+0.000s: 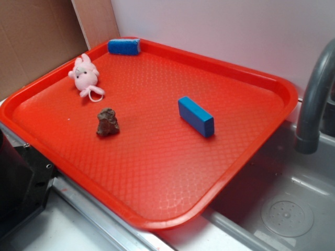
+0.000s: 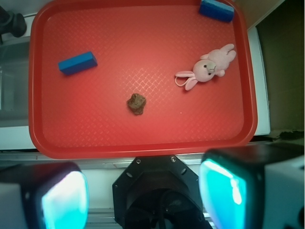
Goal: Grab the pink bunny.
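The pink bunny (image 1: 84, 76) lies on its back near the far left edge of the red tray (image 1: 172, 172); in the wrist view the pink bunny (image 2: 208, 69) is at the upper right, with its thin white cord loop trailing toward the tray's middle. My gripper (image 2: 143, 195) is open, high above the scene and back over the robot base, short of the tray's near rim. Nothing sits between its two pads (image 2: 224, 193), which glow cyan. The gripper does not show in the exterior view.
A dark brown lumpy figure (image 1: 107, 122) sits mid-tray, near the bunny. One blue block (image 1: 196, 116) lies right of centre, another blue block (image 1: 124, 46) against the far rim. A grey faucet (image 1: 314, 99) and sink (image 1: 282, 209) are on the right, cardboard (image 1: 36, 36) behind left.
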Robot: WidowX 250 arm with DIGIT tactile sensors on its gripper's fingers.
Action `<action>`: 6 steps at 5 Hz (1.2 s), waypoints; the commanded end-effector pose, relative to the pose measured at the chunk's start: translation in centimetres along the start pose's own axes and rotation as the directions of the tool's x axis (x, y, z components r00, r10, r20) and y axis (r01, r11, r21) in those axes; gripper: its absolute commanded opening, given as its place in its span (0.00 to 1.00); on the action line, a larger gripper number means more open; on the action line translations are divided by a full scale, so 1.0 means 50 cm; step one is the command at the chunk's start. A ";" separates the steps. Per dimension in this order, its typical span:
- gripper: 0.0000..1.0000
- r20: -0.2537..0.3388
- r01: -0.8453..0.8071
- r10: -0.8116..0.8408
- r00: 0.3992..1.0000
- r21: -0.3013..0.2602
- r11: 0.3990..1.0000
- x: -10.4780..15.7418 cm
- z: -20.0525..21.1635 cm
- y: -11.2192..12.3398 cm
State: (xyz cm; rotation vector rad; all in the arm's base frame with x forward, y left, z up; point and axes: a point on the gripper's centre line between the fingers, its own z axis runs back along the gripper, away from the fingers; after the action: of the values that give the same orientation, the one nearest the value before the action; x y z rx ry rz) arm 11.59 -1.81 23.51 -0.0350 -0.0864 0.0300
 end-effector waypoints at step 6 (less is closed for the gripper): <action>1.00 0.065 -0.648 0.645 0.761 0.082 0.757 0.168 -0.330 0.322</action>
State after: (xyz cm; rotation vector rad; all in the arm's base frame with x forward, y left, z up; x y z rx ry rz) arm 20.99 12.76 5.99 0.0243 -0.0548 0.7342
